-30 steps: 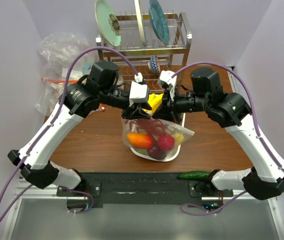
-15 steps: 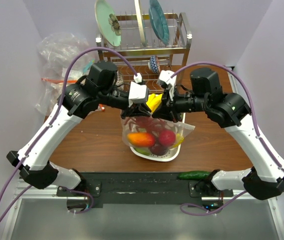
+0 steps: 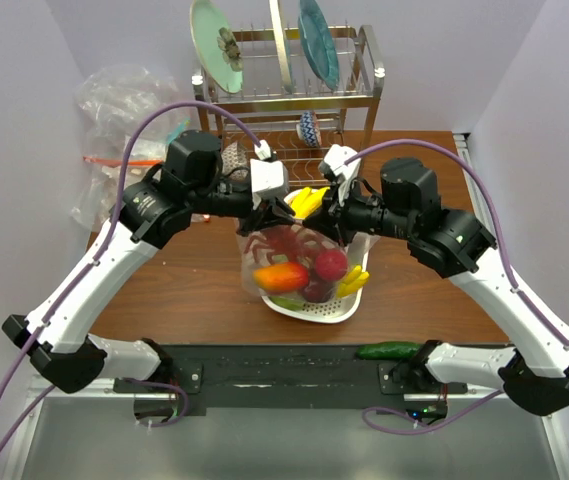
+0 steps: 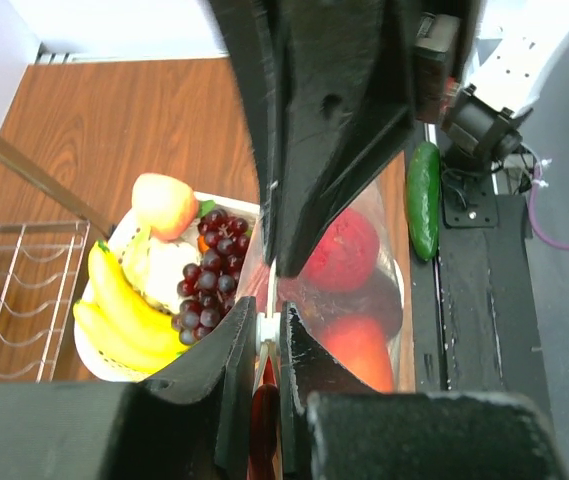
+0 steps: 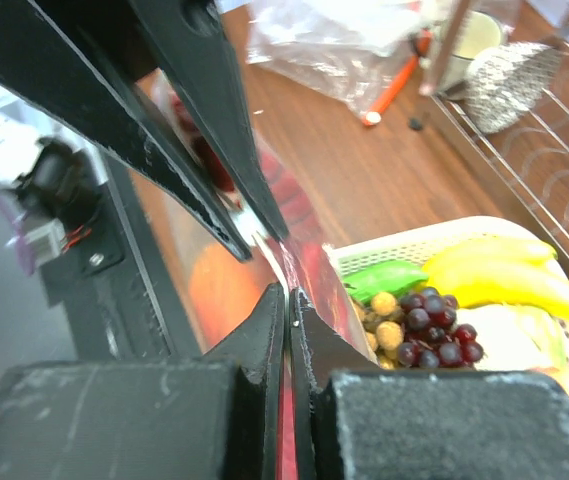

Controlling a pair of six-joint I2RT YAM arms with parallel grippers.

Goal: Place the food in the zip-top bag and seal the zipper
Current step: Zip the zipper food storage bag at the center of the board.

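we find the bag (image 3: pixel 299 268) hanging by its mouth above the white tray (image 3: pixel 340 312), off the tabletop (image 3: pixel 184 280). the food (image 3: pixel 304 272) lies inside it, bunched at the bottom: red, orange and dark red pieces show through the plastic.

the left tool (image 3: pixel 267 208) is clamped near the middle of the mouth edge. the right tool (image 3: pixel 329 213) is clamped close beside it. both wrist views show the plastic nipped between fingers that are pressed together.

the governing relation is that the mouth edge runs left to right, out past both tools, with the free lengths outside them. the zipper is too fine to pick out, and we cannot tell whether any of it is pressed shut.

in our judgement the filling is done and sealing remains. that calls for a pinch travelling along this axis, a tool working outward, away from the other. neither arm is nearer, as both are on the edge.

bananas (image 3: pixel 309 200) lie in the tray behind the bag.
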